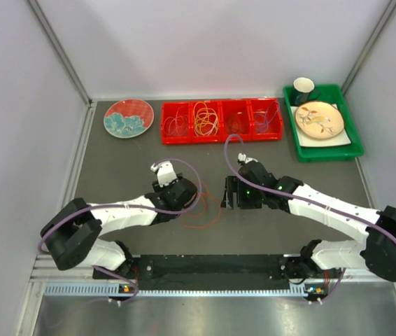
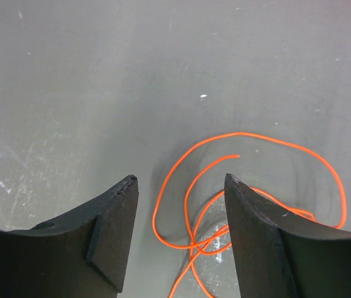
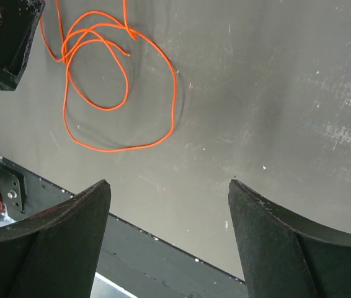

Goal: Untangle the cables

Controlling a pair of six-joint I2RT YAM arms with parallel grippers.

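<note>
My left gripper [image 2: 178, 186] and right gripper [image 3: 169, 186], both spread and empty, hovered near the thin looped orange cable [image 2: 237, 133].

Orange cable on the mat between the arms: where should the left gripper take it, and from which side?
Grip the orange cable on its wide outer loop, a stretch clear of the crossings. Come straight down, since it lies flat on the table; the open left gripper hangs over it.
</note>
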